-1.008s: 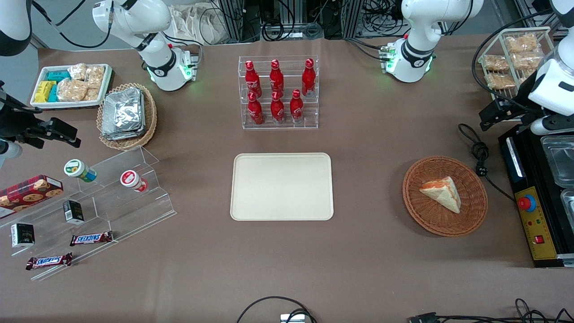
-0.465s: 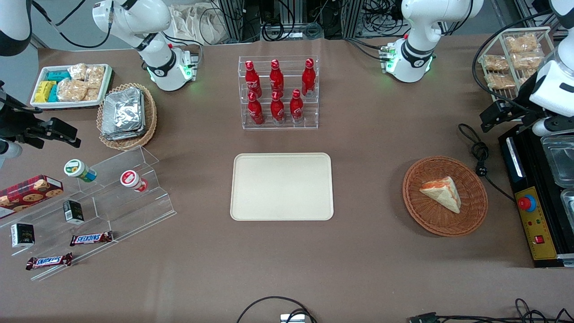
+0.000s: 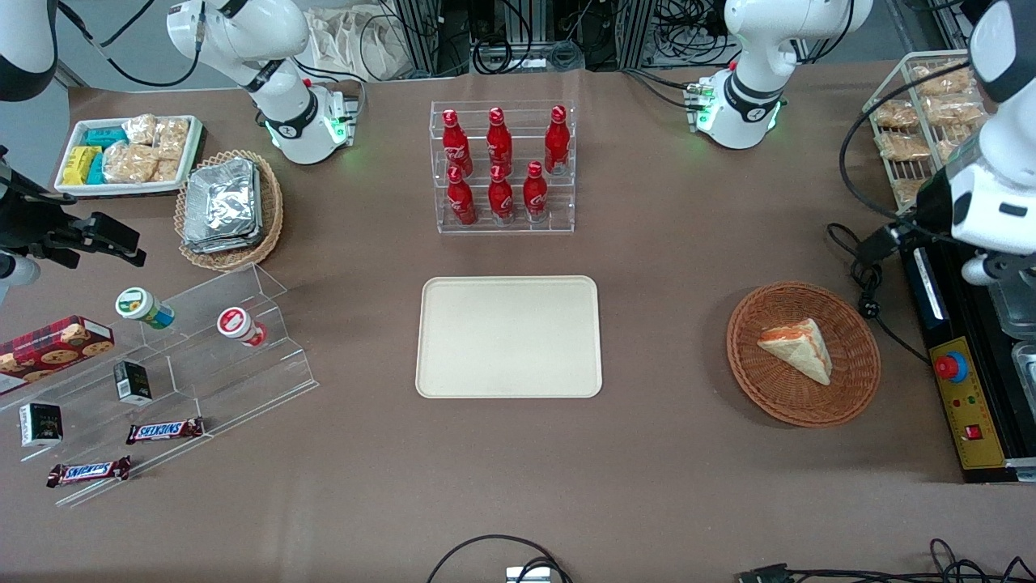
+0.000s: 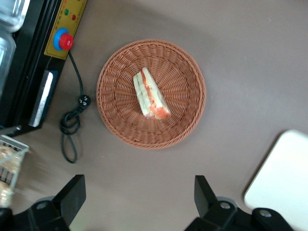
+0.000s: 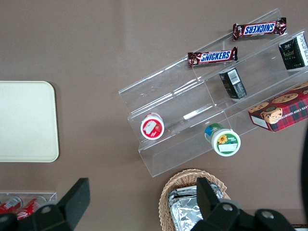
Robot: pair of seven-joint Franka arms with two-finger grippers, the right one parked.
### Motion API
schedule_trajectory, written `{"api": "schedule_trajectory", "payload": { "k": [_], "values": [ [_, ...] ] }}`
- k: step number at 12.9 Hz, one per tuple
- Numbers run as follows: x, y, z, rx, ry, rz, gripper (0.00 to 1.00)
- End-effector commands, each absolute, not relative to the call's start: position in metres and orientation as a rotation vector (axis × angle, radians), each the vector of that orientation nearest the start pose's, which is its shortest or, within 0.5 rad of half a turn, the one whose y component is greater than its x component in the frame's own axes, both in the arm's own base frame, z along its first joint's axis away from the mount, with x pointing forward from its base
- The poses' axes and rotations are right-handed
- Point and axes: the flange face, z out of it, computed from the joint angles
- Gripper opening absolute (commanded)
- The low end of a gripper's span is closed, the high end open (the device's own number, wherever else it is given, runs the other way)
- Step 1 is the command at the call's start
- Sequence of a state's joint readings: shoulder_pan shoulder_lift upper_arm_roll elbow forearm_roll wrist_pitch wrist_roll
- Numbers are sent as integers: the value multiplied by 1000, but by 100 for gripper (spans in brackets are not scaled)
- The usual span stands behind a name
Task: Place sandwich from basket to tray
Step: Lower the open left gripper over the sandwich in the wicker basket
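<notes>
The sandwich (image 3: 797,348) (image 4: 150,94), a pale bread wedge with orange-red and green filling, lies in the round reddish-brown basket (image 3: 761,389) (image 4: 185,82). The beige tray (image 3: 508,336) (image 4: 284,178) lies flat at mid-table with nothing on it, toward the parked arm's end from the basket. My left gripper (image 3: 876,241) (image 4: 138,192) hangs high over bare table beside the basket, a little farther from the front camera than it. Its fingers (image 4: 72,192) stand wide open and hold nothing.
A black machine with a red button (image 3: 951,366) (image 4: 62,39) lines the table edge at the working arm's end. A coiled black cable (image 3: 866,279) (image 4: 72,125) lies between it and the basket. A clear rack of red bottles (image 3: 502,166) stands farther back than the tray.
My left arm has swung, and the gripper has come nearer to the front camera and closer to the basket. The sandwich, basket and tray lie where they were.
</notes>
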State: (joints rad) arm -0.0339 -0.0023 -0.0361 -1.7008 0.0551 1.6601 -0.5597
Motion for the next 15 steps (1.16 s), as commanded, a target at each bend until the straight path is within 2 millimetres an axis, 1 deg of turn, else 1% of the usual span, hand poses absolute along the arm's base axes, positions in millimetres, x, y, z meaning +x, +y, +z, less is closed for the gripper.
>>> {"api": "schedule_trajectory", "payload": {
  "k": [1,2,3,4,5,7,9,10,11,12,15],
  "values": [
    [573,-36,531,-2880,-1049,89,100],
    [579,-38,516,-2855,-1105,90,100],
    [587,-37,494,-2850,-1100,72,100],
    [595,-29,474,-2852,-1111,46,100],
    [601,-11,452,-2839,-1144,32,100],
    [609,-11,421,-2847,-1166,-17,100],
    [615,-9,388,-2839,-1189,-19,100],
    [616,-8,372,-2822,-1222,-14,100],
    [616,-13,357,-2805,-1258,-13,100],
    [615,-17,346,-2795,-1280,-14,100],
    [604,-19,313,-2771,-1336,-13,100]
  ]
}}
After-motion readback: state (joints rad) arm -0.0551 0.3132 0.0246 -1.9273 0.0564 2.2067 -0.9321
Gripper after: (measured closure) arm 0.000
